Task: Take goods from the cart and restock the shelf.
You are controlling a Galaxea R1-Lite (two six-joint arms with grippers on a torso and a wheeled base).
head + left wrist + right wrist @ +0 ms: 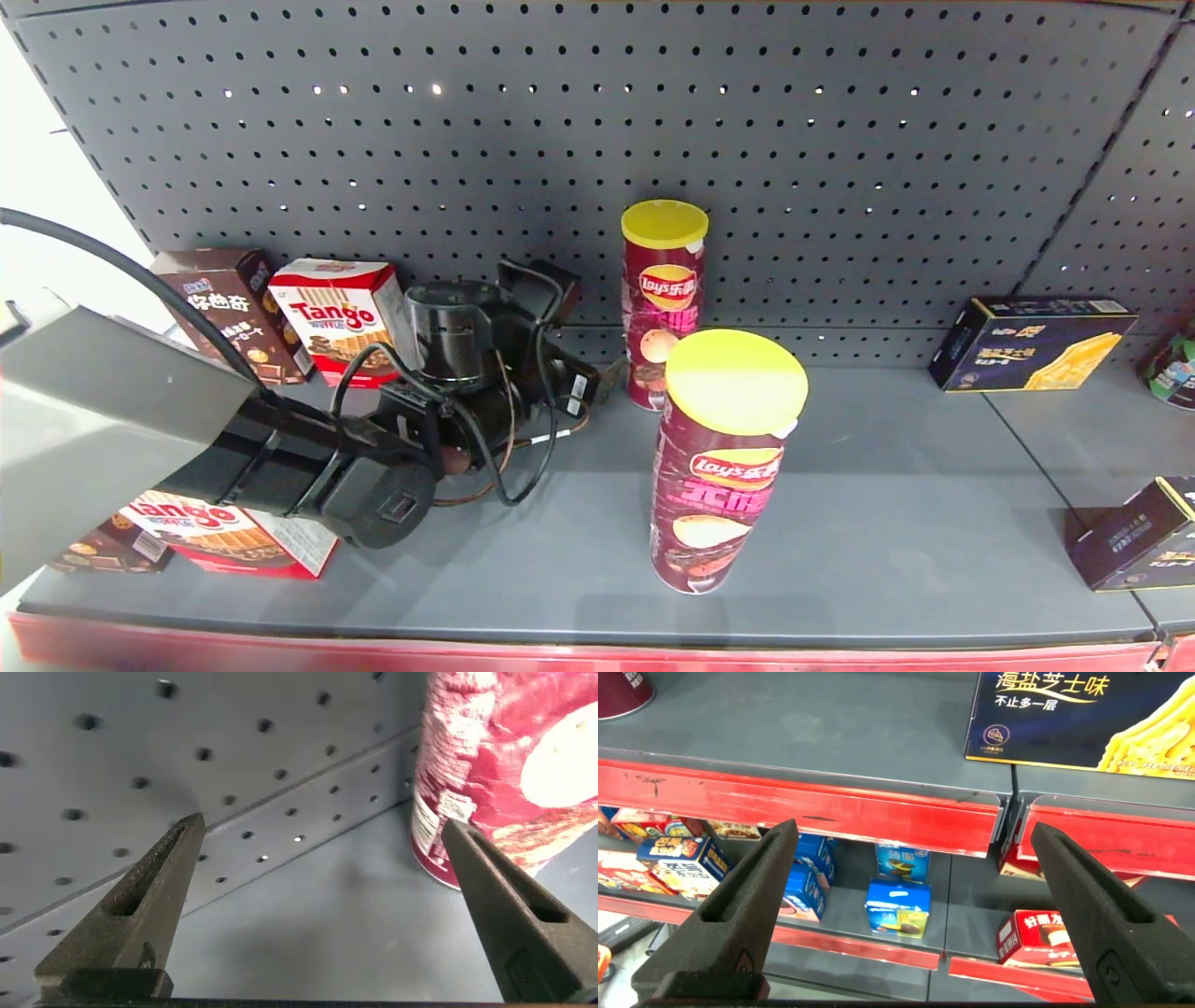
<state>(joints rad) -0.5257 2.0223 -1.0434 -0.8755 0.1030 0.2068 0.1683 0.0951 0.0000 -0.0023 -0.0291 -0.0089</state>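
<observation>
Two maroon chip cans with yellow lids stand upright on the grey shelf (887,523). One can (664,299) is at the back by the pegboard, the other (724,467) nearer the front edge. My left arm (448,373) lies low over the shelf, left of the back can. In the left wrist view my left gripper (322,826) is open and holds nothing. The back can (505,775) stands just beyond one fingertip. My right gripper (915,829) is open and empty, in front of the red shelf edge (831,798), facing lower shelves.
Wafer boxes (341,317) (233,537) and a brown box (233,308) stand on the left of the shelf. Dark blue boxes (1027,345) (1130,537) lie on the right. The lower shelves hold blue boxes (898,905) and red ones (1046,938).
</observation>
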